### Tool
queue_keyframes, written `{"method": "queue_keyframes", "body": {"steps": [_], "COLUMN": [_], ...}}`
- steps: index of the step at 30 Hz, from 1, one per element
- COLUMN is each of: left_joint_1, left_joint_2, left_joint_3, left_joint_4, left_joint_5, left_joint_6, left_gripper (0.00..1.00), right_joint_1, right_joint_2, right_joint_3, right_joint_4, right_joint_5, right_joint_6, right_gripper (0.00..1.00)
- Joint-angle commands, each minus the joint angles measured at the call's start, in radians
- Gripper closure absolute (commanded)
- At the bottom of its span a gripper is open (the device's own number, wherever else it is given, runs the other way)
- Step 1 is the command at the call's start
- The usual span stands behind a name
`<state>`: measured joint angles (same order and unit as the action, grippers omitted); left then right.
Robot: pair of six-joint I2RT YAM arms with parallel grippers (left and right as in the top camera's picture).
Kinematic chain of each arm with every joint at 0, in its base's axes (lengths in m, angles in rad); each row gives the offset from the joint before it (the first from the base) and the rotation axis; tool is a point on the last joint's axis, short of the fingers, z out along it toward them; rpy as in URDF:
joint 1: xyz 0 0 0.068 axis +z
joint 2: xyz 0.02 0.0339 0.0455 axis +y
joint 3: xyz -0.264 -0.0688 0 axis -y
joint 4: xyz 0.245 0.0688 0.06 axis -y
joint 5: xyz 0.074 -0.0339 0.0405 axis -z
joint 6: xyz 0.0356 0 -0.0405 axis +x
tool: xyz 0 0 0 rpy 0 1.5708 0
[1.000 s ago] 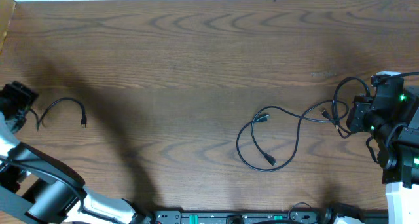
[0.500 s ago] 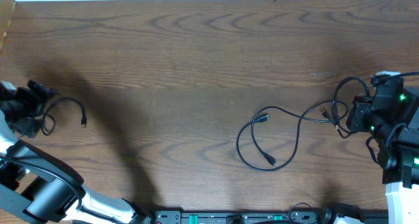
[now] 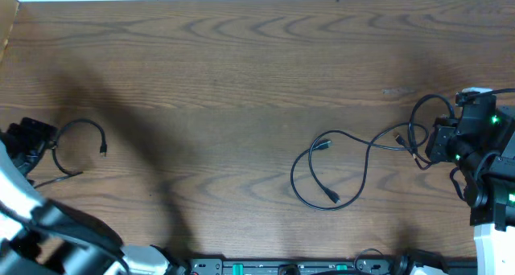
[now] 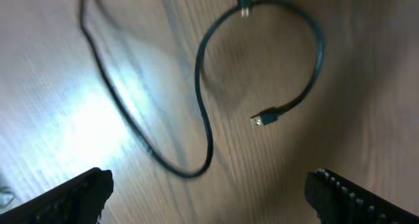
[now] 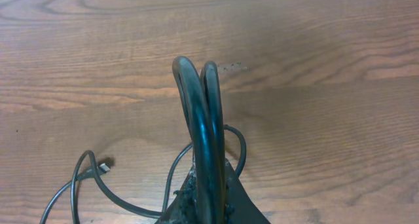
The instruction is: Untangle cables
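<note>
The left gripper (image 4: 209, 196) hung wide open over one thin black cord (image 4: 317, 54), which lay free at the left of the brown wooden table (image 3: 241, 66). The right gripper (image 5: 206, 191) pinched a doubled loop of the two other black cords (image 3: 366, 162) at the right. To part them well, I would take one plug end (image 3: 331, 197) and pull slowly. No container was in view.

Loose black cable (image 4: 199, 80) beyond wide-spread gripper (image 4: 209, 191)
</note>
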<state>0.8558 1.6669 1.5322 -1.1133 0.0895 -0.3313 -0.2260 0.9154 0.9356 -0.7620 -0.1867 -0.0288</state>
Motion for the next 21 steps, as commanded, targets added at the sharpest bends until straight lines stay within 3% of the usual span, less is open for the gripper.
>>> {"method": "queue_keyframes", "body": {"steps": [1,7,12,17,21], "left_joint_1": [-0.01,-0.054,-0.148,-0.304,-0.462], "left_joint_2": [-0.083,-0.188,-0.224,-0.224,-0.224], "left_joint_3": [0.01,0.01,0.01,0.01,0.01], "left_joint_4": [-0.019,-0.037,-0.061,-0.091,-0.116], "left_joint_5": [-0.045,0.14,0.422,0.581,0.581], "left_joint_6": [-0.027,0.122,0.31,0.483,0.602], "left_gripper": [0.02,0.02,0.02,0.02,0.02], "right_joint_1": [-0.004,-0.004,-0.001,-0.001,-0.001], "right_joint_2": [-0.003,-0.003,-0.003,-0.003,-0.007], "right_joint_3": [0.018,0.018,0.018,0.018,0.018], "right_joint_4": [0.003,0.021,0.057,0.121,0.17], "right_joint_5": [-0.01,-0.205,-0.616,-0.963,-1.032], "right_joint_6": [0.016,-0.089,-0.264,-0.259,-0.159], "right_gripper": [0.99,0.99,0.99,0.99,0.99]}}
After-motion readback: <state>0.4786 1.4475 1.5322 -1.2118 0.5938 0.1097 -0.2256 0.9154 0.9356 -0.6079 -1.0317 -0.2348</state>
